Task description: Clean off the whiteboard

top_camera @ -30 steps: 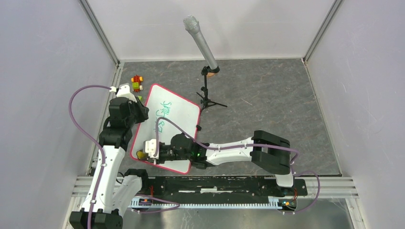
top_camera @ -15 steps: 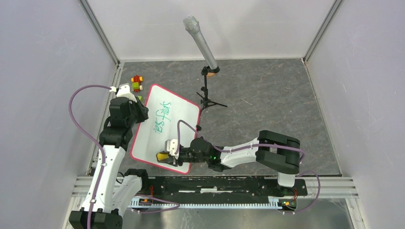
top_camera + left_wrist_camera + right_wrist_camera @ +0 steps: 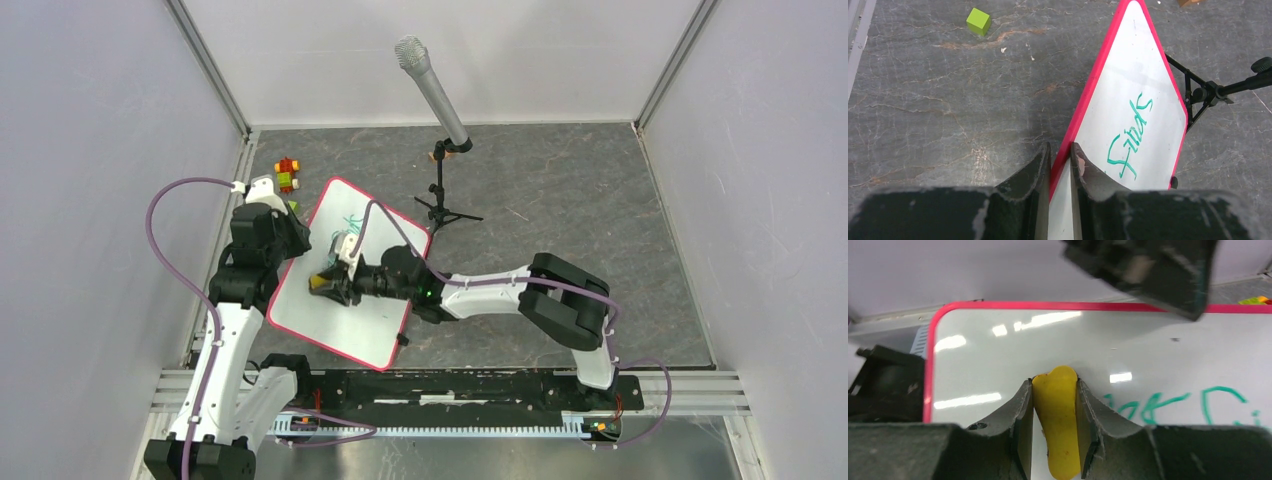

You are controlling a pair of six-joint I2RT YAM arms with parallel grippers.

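The right pincer [image 3: 1054, 382] is gripping a yellow wiper [image 3: 1060, 440], holding it against the whiteboard [image 3: 998, 350] beneath it. Green writing [image 3: 1220, 402] is showing just to the pincer's right, unerased, so I judge the wiping only partly done. The left pincer [image 3: 1060, 152] is clamping the board's red rim, steadying it over the tabletop [image 3: 938, 110].

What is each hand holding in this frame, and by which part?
The left hand clamps the whiteboard by its red rim, on a long edge. The right hand pinches a yellow object by its two sides.
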